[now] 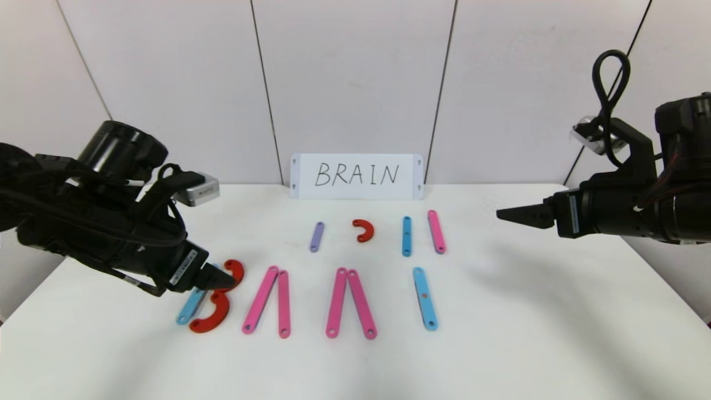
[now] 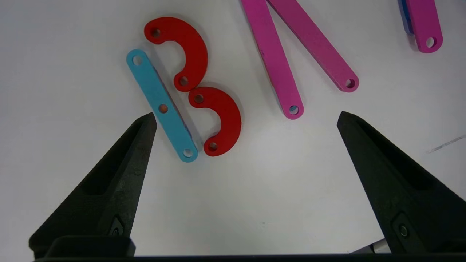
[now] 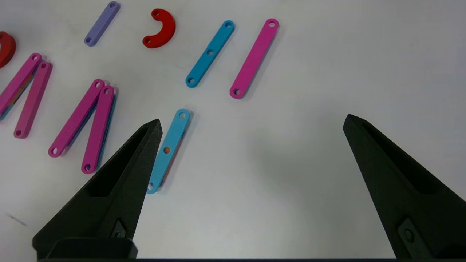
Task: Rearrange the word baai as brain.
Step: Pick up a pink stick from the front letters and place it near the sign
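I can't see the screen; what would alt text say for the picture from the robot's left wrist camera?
The open left gripper hovers above a white table, holding nothing. Beyond its two black fingers lies a letter B built from a light-blue bar and two red hooks, with a pair of pink bars beside it.

1. Worktop (image 1: 500, 333): plain white.
2. Left claw (image 2: 245, 120) and right claw (image 3: 251, 122): matte black.
3. B just ahead of the left claw: a light-blue bar (image 2: 162, 105) with two red hooks (image 2: 184, 51).
4. Two A's: each a pair of pink bars (image 1: 350, 303).
5. I beside the right claw's finger: light-blue bar (image 3: 168, 149), an orange spot in its middle hole.
6. Spares beyond it: purple bar (image 3: 102, 23), red hook (image 3: 161, 29), blue bar (image 3: 210, 53), pink bar (image 3: 254, 58).
7. Card (image 1: 356, 176): white, black handwriting.
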`<state>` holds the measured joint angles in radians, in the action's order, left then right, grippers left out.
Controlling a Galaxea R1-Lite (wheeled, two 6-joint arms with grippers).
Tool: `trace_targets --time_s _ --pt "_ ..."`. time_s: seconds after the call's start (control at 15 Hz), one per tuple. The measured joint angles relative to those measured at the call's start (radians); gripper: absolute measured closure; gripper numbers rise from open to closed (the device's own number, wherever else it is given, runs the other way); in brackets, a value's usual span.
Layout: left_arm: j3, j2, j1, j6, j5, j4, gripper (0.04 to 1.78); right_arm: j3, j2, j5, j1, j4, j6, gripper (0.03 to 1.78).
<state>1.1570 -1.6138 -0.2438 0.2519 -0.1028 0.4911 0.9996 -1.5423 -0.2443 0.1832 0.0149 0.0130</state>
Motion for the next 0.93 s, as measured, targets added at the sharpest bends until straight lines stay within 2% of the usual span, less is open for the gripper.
trace_targets --time_s 0.2,0.93 --pt "0.005 -0.063 -0.045 -0.002 0.050 0.000 0.08 -0.003 -0.008 0.001 -0.002 0.000 0.000 0.07" --pt "0.029 -0.232 -0.084 -0.027 0.058 -0.014 0.08 -0.012 -0.023 0.003 -0.001 -0.002 0.002 0.07"
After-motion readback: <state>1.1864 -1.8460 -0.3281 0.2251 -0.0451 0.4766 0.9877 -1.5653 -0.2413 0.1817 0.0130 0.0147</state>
